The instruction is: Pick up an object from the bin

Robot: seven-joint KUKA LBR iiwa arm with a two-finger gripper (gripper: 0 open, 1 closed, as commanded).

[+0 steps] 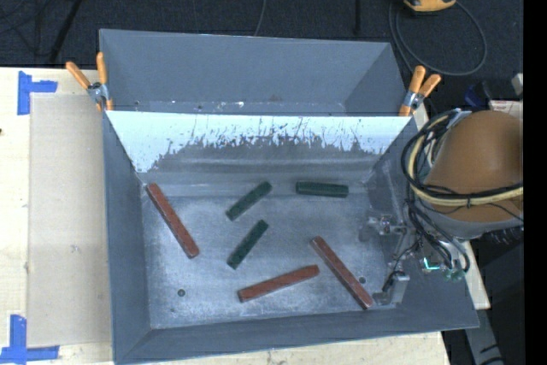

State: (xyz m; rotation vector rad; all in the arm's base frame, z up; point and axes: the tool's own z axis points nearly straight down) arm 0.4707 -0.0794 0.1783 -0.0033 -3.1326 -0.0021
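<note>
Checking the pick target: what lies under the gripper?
The gripper hangs by the bin's right wall, at the lower end of a red-brown stick. The arm covers the floor right under it, so anything else there is hidden.

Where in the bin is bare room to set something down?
Bare: the front left corner, between the left red stick and the front red stick. Crowded: the right side, pincer beside the right red stick.

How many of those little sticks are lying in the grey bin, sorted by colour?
Reddish-brown flat sticks: 3
Dark green flat sticks: 3
Total: 6
</note>
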